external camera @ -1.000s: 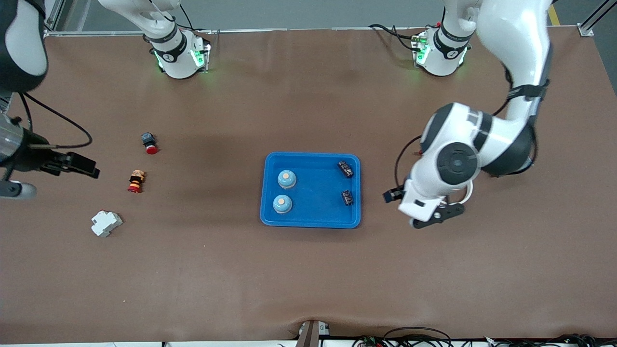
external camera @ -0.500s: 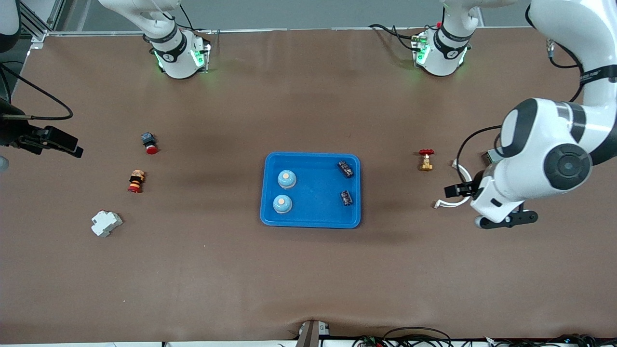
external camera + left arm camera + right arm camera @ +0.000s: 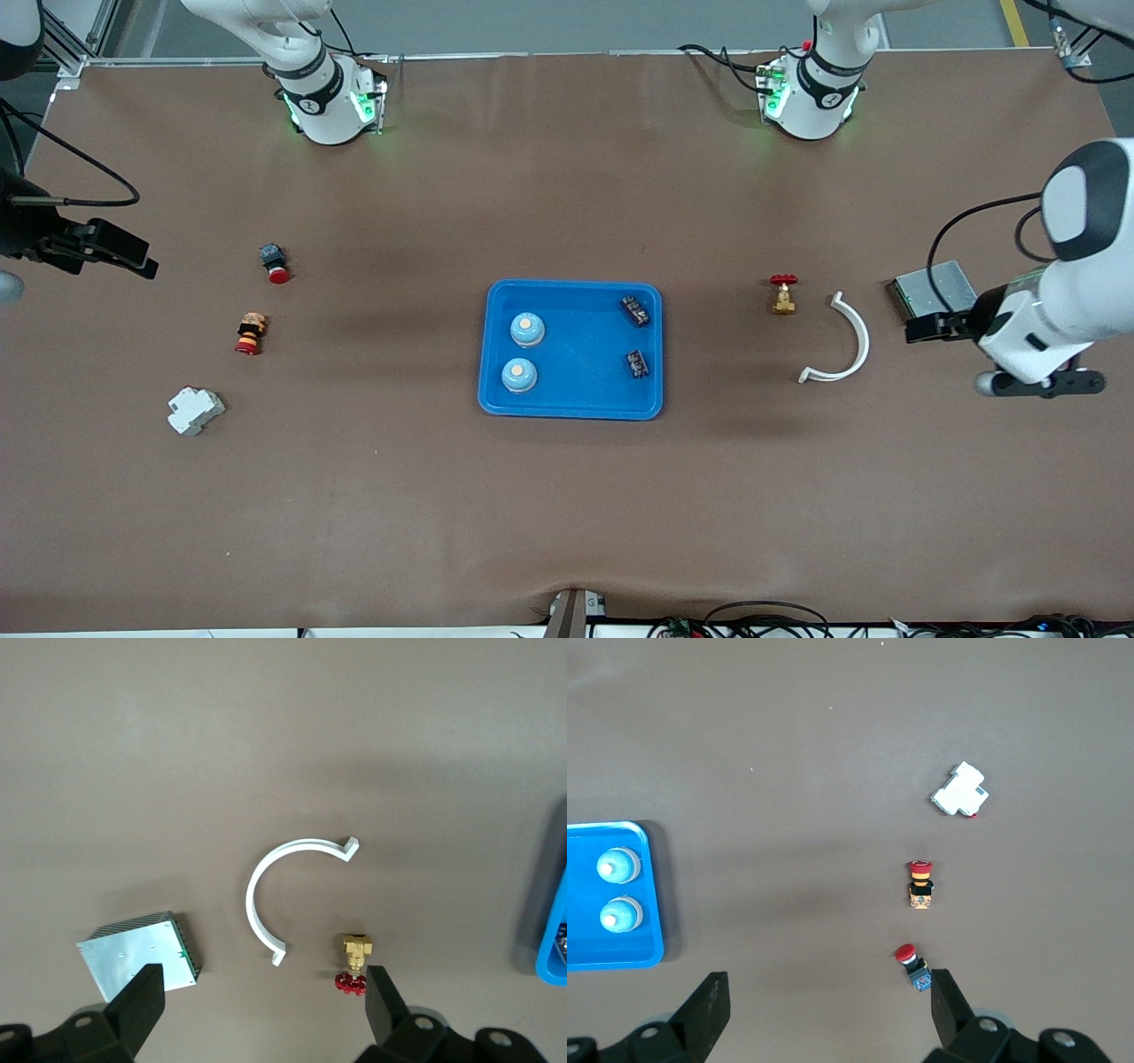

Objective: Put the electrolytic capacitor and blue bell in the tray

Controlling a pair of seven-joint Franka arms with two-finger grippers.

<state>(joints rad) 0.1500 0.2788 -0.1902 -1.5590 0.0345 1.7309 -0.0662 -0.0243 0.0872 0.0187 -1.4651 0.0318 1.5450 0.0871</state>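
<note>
The blue tray lies mid-table. Two blue bells stand in it at the side toward the right arm's end. Two dark electrolytic capacitors lie in it toward the left arm's end. My left gripper hangs open and holds nothing, up over the table's left-arm end near a grey box. My right gripper is open and holds nothing, high over the right arm's end. From there the tray and both bells show.
A brass valve with a red wheel, a white curved clip and a grey metal box lie toward the left arm's end. Two red-capped buttons and a white breaker lie toward the right arm's end.
The left arm has swung away from beside the tray toward its end of the table, uncovering the valve, clip and grey box. The right arm drew back toward the table's edge.
</note>
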